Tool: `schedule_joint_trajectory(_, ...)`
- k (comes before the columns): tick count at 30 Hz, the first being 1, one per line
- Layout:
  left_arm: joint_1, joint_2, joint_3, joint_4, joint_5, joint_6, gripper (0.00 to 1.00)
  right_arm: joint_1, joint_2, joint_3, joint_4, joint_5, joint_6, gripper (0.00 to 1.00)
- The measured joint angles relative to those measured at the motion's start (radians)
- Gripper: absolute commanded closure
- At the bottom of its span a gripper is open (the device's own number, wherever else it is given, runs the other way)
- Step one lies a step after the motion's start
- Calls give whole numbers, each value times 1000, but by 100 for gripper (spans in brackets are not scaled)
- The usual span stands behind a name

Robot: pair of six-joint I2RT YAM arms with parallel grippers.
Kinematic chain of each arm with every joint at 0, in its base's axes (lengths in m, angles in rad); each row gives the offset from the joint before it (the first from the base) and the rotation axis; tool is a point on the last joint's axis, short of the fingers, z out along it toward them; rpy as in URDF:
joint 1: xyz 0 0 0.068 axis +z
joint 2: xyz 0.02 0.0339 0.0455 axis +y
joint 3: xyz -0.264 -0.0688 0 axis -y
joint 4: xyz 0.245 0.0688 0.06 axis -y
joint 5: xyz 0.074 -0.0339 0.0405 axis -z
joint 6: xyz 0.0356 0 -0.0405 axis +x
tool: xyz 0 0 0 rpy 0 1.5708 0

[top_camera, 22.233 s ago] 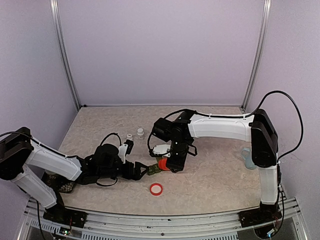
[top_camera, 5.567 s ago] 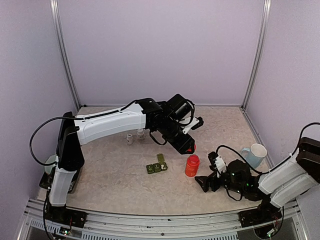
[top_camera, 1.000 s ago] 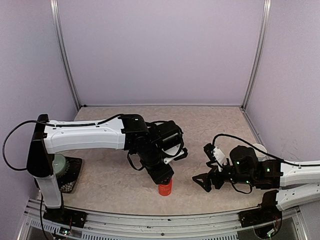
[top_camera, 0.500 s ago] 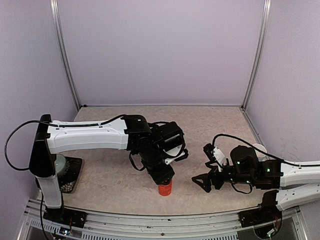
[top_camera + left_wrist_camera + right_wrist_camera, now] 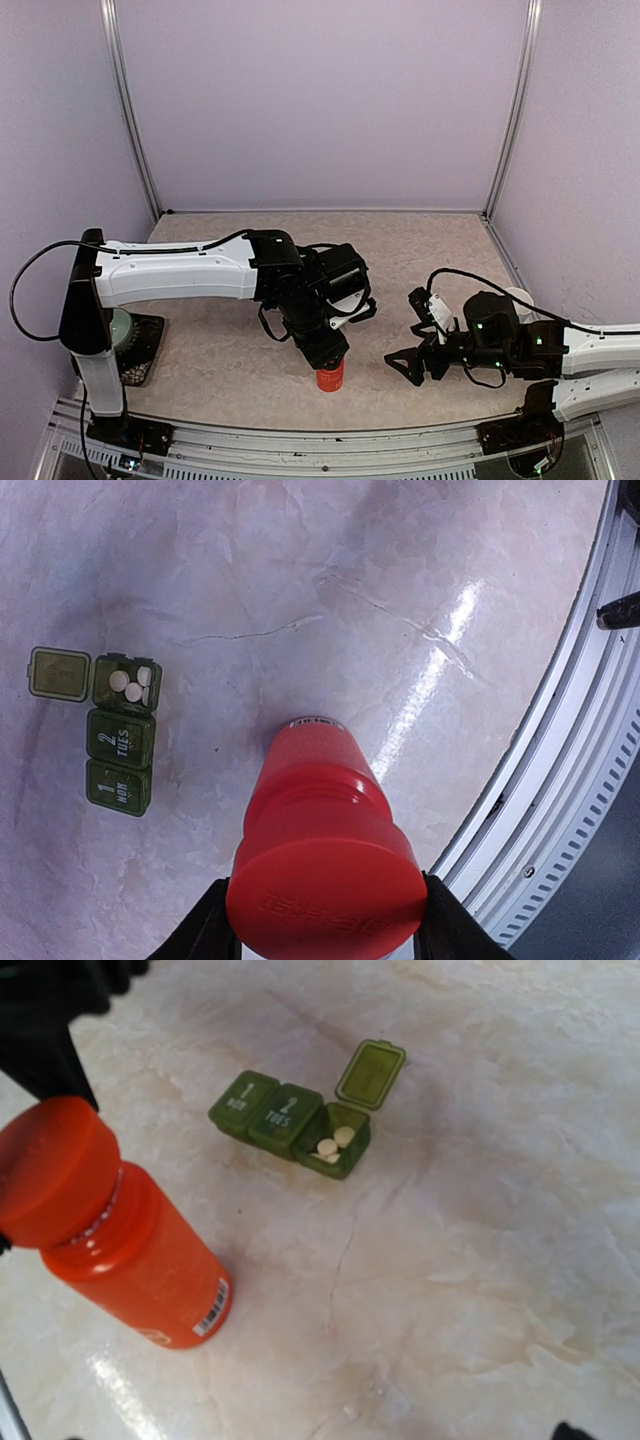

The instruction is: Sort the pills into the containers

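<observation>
The dark green containers [image 5: 290, 1125] lie near the red bottle [image 5: 120, 1245], not touching it. They are three joined squares: two lids are shut, and the end one is open on white pills [image 5: 333, 1144]. The left gripper [image 5: 325, 905] clamps the bottle's cap [image 5: 325, 890]. The right gripper [image 5: 408, 366], beside the bottle, is spread and empty.

The containers [image 5: 120, 742] have two closed lids reading "1 MON" and "2 TUES". The bottle [image 5: 140, 1250] label bears a barcode, and the cap [image 5: 325, 900] lettering is illegible.
</observation>
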Motion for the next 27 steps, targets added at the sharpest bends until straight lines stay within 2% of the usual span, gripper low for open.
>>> schedule_joint_trajectory(11, 0, 8, 0, 0, -1, 0, 53, 0, -3, -4, 0, -3, 0, 0)
schedule_joint_trajectory(22, 3, 8, 0, 0, -7, 2, 40, 0, -9, -4, 3, -3, 3, 0)
schedule_joint_trajectory(27, 3, 8, 0, 1, -7, 4, 39, 0, -8, -4, 5, -3, 3, 0)
